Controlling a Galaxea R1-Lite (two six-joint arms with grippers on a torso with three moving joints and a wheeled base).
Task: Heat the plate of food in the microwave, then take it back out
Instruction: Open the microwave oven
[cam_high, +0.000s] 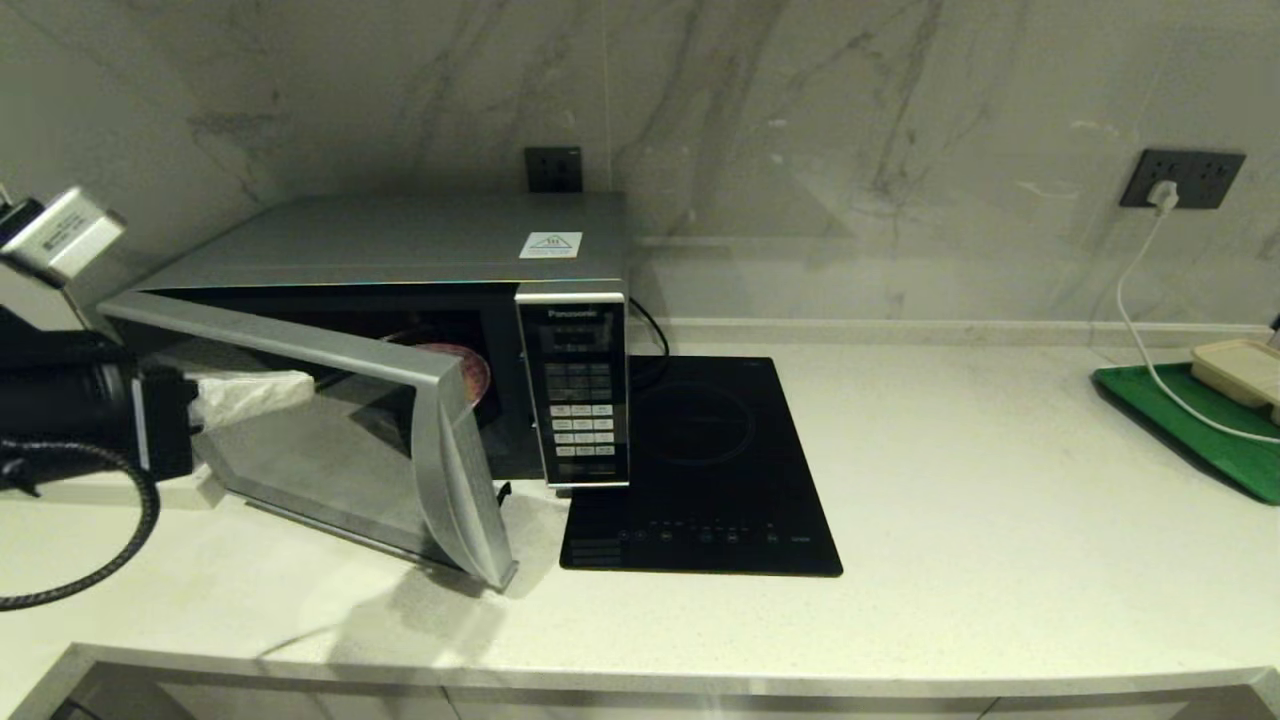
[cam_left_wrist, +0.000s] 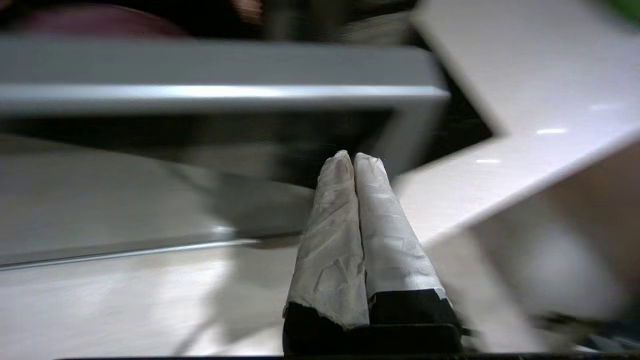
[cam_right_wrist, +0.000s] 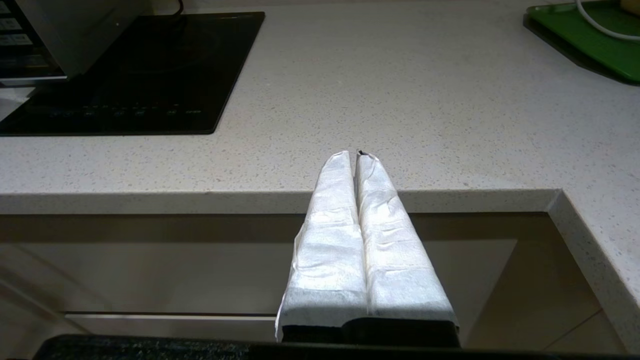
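The silver microwave (cam_high: 420, 240) stands at the back left with its door (cam_high: 330, 450) swung about halfway out. Inside, past the door's free edge, a bit of the purple plate of food (cam_high: 468, 368) shows; the fries are too dim to make out. My left gripper (cam_high: 305, 385) is shut with nothing in it, its wrapped tips at the door's outer face; contact is unclear. In the left wrist view the gripper (cam_left_wrist: 354, 157) points at the door (cam_left_wrist: 200, 90), and the plate (cam_left_wrist: 100, 25) is a dark blur. My right gripper (cam_right_wrist: 356, 155) is shut and empty at the counter's front edge.
A black induction hob (cam_high: 700, 470) lies right beside the microwave. At the far right are a green tray (cam_high: 1190, 425) bearing a beige box (cam_high: 1240, 368), and a white cable (cam_high: 1135, 320) running from a wall socket. The counter's front edge (cam_right_wrist: 250, 200) runs below the right gripper.
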